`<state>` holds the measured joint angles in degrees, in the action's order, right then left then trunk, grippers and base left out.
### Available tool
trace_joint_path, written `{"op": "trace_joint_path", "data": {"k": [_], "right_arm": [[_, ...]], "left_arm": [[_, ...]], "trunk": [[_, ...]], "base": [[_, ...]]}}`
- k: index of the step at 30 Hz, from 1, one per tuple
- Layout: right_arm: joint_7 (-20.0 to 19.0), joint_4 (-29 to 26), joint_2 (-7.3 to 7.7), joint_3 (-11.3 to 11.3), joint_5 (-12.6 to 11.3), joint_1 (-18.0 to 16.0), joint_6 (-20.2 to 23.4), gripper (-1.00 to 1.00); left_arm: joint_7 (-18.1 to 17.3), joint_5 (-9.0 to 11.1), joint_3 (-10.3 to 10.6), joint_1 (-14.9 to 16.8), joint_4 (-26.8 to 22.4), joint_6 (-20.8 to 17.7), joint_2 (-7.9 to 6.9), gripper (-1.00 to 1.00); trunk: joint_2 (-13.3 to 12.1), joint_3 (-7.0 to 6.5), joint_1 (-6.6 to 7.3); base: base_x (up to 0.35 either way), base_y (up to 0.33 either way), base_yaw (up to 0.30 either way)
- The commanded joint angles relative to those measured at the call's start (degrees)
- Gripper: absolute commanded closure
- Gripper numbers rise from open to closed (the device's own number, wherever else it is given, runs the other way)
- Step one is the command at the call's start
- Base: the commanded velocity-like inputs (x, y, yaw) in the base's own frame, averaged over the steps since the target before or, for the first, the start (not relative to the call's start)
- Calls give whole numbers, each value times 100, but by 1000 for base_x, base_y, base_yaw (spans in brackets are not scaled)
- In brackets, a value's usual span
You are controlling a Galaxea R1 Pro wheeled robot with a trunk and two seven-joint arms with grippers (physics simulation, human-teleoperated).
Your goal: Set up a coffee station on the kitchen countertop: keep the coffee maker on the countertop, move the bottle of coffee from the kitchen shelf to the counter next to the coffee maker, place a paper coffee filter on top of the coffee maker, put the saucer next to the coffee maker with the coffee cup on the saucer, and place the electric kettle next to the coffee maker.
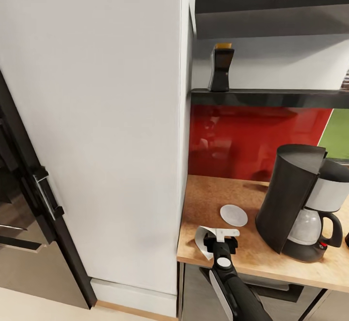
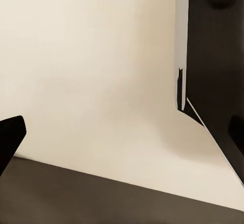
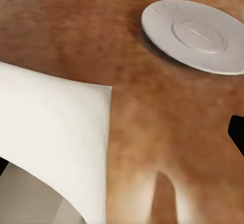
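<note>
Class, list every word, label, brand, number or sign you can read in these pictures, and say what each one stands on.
None: no legible text in any view.
Bottle of coffee on the kitchen shelf: no label readable from here.
Coffee maker: no brand or markings legible.
Saucer and paper coffee filter: plain white.

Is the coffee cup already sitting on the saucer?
No, the saucer lies bare on the countertop beside the coffee maker, with nothing on it in the head view.
</note>
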<state>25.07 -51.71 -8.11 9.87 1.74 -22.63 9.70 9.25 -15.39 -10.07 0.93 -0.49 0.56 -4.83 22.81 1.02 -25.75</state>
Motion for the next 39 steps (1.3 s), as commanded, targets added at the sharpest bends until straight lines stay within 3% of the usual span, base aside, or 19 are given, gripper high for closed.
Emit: {"op": "trace_joint_path", "data": {"k": [1,7,8,39], "right_arm": [[33,-6,2,15,19,-4,50,-100],[33,0,7,14,19,-4,53,-100],[33,1,8,13,19,-4,55,100],[33,-6,7,15,13,-4,59,100]], "left_arm": [[15,-60,-48,4,4,6,0,-100],[15,-60,-49,4,13,6,0,-100],[15,-60,-51,4,13,6,0,-100],[15,-60,-48,4,23,14,0,-100]], "trunk": [[11,11,-3],[11,11,-3],[11,11,-3],[11,11,-3]], "base": [[1,0,0],[0,0,0],[0,0,0],[0,0,0]]}}
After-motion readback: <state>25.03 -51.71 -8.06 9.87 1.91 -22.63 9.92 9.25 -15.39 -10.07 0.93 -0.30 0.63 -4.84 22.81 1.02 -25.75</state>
